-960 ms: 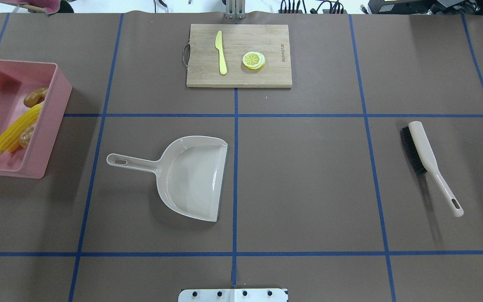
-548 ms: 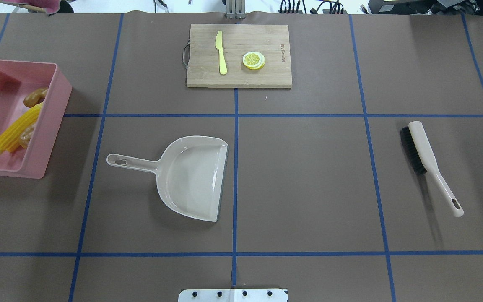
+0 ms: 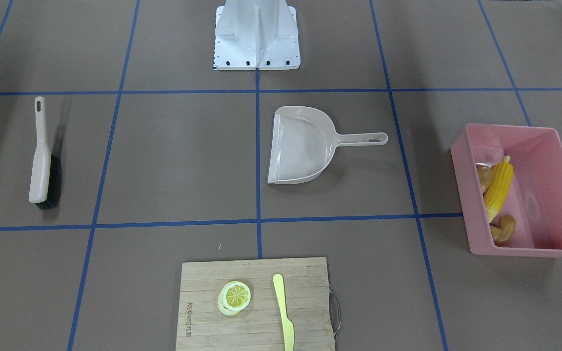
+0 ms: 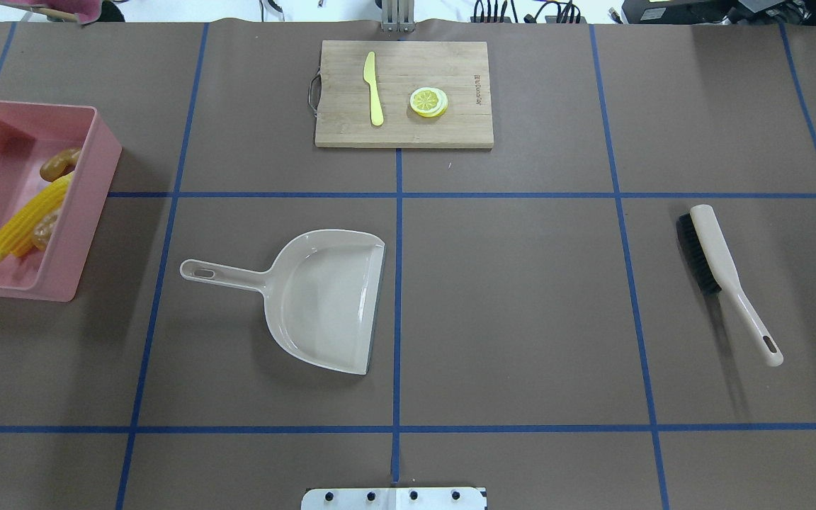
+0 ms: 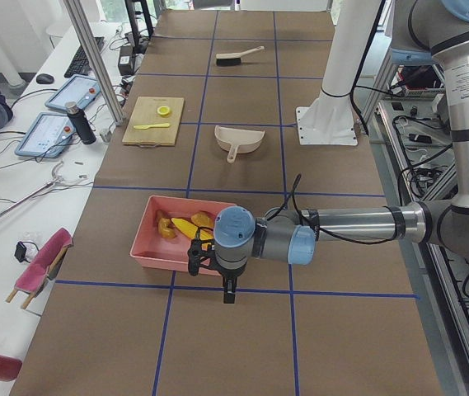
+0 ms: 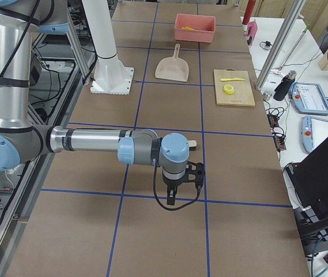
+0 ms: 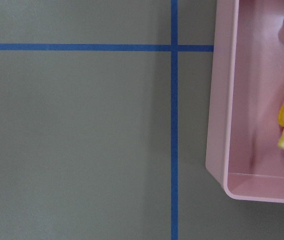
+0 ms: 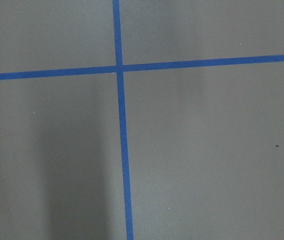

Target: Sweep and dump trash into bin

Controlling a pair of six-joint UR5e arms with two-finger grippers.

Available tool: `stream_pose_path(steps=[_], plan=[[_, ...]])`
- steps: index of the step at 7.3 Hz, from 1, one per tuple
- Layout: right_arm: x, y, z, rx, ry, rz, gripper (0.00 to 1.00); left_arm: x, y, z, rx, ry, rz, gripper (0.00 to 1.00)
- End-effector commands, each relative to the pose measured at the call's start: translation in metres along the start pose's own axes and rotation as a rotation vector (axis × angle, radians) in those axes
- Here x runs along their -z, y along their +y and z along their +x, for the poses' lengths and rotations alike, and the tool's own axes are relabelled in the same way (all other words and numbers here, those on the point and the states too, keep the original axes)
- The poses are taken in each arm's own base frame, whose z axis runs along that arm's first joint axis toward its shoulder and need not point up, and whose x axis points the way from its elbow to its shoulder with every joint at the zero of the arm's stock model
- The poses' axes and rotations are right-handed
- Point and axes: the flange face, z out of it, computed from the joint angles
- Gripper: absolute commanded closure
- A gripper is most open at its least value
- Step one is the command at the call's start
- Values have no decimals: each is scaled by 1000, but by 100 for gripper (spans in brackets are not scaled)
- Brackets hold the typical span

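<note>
The pink bin [image 4: 100, 145] stands at the table's left end; it also shows in the front view [image 3: 505, 127] and the left wrist view [image 7: 216, 100]. In it lie the yellow corn cob [image 4: 29, 219], the tan ginger root [image 4: 59, 164] and the brown potato [image 4: 45, 230], partly under the corn. My left gripper [image 5: 204, 267] hangs just beside the bin's outer end, seen only in the exterior left view. My right gripper [image 6: 188, 174] hangs over bare table at the other end, seen only in the exterior right view. I cannot tell whether either is open or shut.
The beige dustpan [image 4: 323, 297] lies left of centre, handle toward the bin. The beige brush [image 4: 716, 258] lies on the right. A wooden cutting board [image 4: 450, 131] at the far middle holds a pale yellow knife [image 4: 374, 88] and a lemon slice [image 4: 428, 101].
</note>
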Motion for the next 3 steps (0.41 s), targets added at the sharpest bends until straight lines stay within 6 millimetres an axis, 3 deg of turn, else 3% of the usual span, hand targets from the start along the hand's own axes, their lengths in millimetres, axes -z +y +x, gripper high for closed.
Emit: stream_pose_path(steps=[1, 3], plan=[[0, 0, 0, 0, 0, 0, 0, 0, -1, 0, -1, -1, 1, 0], [-1, 0, 1, -1, 0, -1, 0, 0, -1, -1, -1, -6, 2, 1]])
